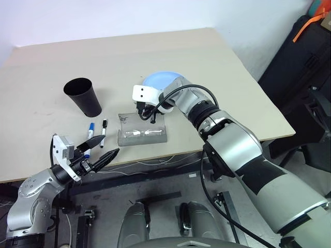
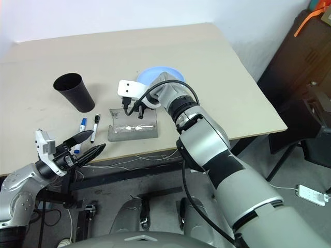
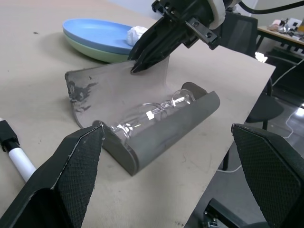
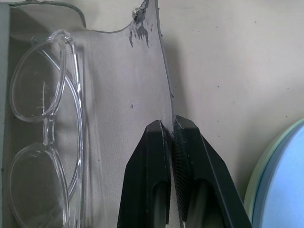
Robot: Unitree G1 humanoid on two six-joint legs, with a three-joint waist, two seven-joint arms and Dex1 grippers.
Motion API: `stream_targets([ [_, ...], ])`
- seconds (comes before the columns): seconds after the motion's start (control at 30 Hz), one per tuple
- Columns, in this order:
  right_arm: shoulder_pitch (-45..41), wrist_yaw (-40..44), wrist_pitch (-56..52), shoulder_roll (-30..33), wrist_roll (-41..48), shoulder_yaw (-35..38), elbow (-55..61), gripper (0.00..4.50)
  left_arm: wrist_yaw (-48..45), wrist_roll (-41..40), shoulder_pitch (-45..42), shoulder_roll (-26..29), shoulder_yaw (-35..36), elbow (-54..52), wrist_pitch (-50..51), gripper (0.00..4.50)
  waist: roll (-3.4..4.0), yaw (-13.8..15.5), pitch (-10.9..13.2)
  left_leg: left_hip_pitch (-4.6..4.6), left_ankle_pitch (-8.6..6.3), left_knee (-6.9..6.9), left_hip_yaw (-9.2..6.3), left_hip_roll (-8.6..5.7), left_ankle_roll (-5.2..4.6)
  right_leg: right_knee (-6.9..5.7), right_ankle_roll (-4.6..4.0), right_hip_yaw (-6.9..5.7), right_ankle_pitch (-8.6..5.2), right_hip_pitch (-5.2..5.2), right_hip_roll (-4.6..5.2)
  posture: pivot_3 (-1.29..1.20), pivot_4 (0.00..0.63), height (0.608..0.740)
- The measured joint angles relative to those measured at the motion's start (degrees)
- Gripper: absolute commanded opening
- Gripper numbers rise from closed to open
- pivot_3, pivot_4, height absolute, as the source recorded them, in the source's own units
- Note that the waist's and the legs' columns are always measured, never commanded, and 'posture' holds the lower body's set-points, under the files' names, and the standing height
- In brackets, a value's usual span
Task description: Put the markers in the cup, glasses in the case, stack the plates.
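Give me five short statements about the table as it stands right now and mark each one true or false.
1. The glasses lie inside the open case. True.
2. The right gripper is shut on the edge of the case's flap. True.
3. Both markers are standing in the cup. False: the markers lie on the table beside the cup.
4. The left gripper holds the blue-capped marker. False: its fingers are open and hold nothing.
5. The blue plate sits on top of the green plate. True, and a crumpled white tissue rests on it.
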State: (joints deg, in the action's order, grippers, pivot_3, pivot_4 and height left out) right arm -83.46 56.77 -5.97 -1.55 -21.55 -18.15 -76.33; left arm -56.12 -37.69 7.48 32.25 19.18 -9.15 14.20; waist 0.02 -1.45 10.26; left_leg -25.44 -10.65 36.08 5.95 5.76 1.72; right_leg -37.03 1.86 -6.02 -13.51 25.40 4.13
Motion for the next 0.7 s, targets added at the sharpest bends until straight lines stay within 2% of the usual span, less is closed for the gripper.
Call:
stream_targets([
  [0.53, -0.7, 4.3, 1.2, 0.8, 2.5, 1.7, 0.2, 0.01, -0.3, 0.2, -0.6, 0.0, -0.4, 0.0, 0.0, 4.5, 0.01, -1.0, 0.0, -0.16, 0.0, -0.05, 0.07, 0.0, -0.01, 0.1, -0.01, 0.03, -0.01, 0.06, -0.01, 0.0, 0.15, 0.738],
  [0.7, -1.1, 6.1, 1.2, 1.9, 3.2, 1.7, 2.2, 0.01, -0.7, 0.6, -1.2, 0.0, -0.5, 0.1, 0.0, 4.5, 0.0, -1.0, 0.0, -0.46, 0.01, -0.05, 0.08, -0.01, -0.02, 0.09, -0.11, 0.05, 0.06, 0.17, -0.04, 0.0, 0.15, 0.738],
])
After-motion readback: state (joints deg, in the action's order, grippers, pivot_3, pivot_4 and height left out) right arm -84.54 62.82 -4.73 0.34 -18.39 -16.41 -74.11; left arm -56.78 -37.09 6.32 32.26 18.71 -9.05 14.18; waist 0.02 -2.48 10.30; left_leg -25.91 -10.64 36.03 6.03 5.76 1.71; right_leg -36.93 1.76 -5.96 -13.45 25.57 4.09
